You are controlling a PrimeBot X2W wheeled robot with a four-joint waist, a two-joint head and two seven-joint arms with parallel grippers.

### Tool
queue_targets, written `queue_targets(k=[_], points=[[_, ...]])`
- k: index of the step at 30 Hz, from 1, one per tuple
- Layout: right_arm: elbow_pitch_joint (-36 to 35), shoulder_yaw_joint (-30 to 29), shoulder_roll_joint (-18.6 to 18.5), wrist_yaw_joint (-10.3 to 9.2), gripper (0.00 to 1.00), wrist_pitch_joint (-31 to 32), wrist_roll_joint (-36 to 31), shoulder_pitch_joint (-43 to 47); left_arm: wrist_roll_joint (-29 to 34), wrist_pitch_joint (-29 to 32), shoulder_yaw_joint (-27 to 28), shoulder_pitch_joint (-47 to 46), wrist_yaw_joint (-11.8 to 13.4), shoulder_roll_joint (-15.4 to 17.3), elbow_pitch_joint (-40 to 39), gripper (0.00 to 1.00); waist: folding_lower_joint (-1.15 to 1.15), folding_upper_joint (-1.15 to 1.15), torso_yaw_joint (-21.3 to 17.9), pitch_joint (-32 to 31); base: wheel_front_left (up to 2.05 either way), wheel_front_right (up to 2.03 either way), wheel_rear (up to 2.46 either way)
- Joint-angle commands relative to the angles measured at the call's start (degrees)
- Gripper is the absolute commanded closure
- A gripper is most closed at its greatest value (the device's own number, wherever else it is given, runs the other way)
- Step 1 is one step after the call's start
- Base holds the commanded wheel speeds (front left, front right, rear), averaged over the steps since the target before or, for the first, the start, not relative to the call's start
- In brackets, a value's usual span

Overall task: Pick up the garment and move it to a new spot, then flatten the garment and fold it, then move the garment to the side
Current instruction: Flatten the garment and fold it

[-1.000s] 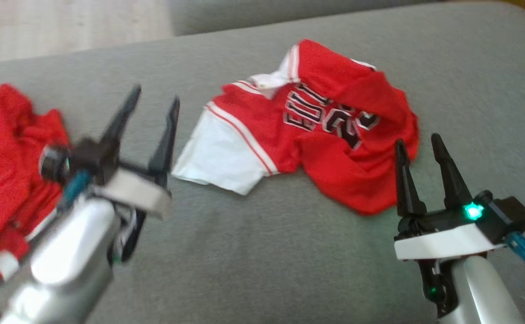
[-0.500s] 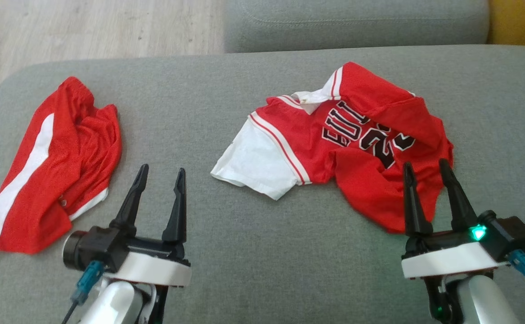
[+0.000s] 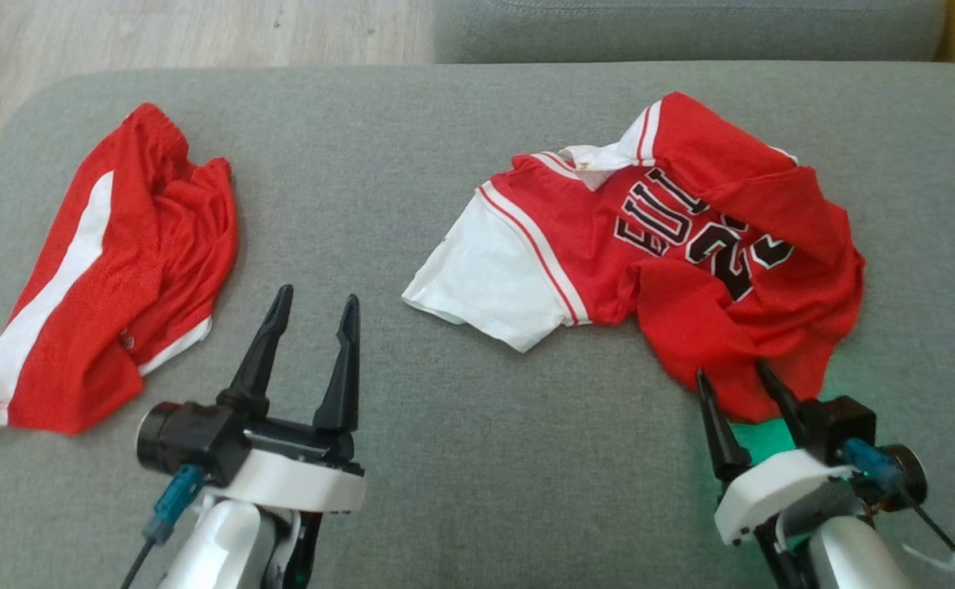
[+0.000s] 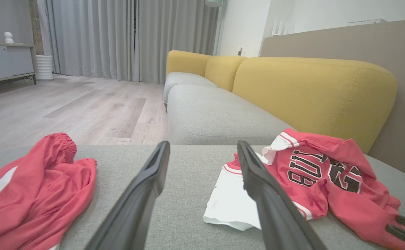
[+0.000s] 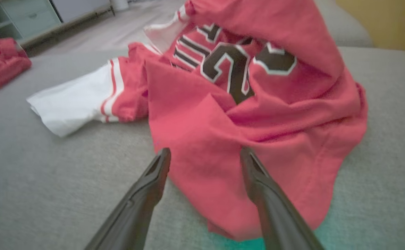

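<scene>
Looking down from the head camera, I see the crumpled red jersey (image 3: pixel 690 237) lying at two o'clock on the grey cushion (image 3: pixel 444 458). My right gripper (image 3: pixel 729 370), at five o'clock, has its fingers spread apart and empty, with the tips over the jersey's near hem. My left gripper (image 3: pixel 318 293), also spread and empty, sits at seven o'clock, well apart from the jersey.

Red shorts (image 3: pixel 109 270) with white stripe lie crumpled at left end of grey seat cushion (image 3: pixel 461 458). Past it: second cushion (image 4: pixel 216 118), yellow backrest (image 4: pixel 313 90), wood floor (image 4: pixel 84 111), grey curtains (image 4: pixel 119 38).
</scene>
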Motion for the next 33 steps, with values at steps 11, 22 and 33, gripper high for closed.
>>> queue_targets(k=[11, 22, 33], points=[[6.8, -0.3, -0.3, -0.04, 0.20, 5.0, -4.8, -5.2, 3.3, -0.5, 6.5, -1.9, -3.6, -3.0, 0.2, 0.00, 0.00, 0.00, 1.0, 1.3, 0.00, 0.00, 0.00], [4.9, -6.3, -0.3, -0.04, 1.00, 3.7, -7.6, -4.4, 5.0, -0.5, 9.7, -1.0, -5.2, -4.5, 0.9, 0.00, 0.00, 0.00, -2.8, -0.8, 0.00, 0.00, 0.00], [-5.2, -22.6, -0.3, -0.04, 0.43, 6.5, -15.6, -1.1, 5.9, -0.5, 11.4, 0.9, -6.3, -6.2, 1.4, 0.00, 0.00, 0.00, -6.3, -4.7, 0.00, 0.00, 0.00]])
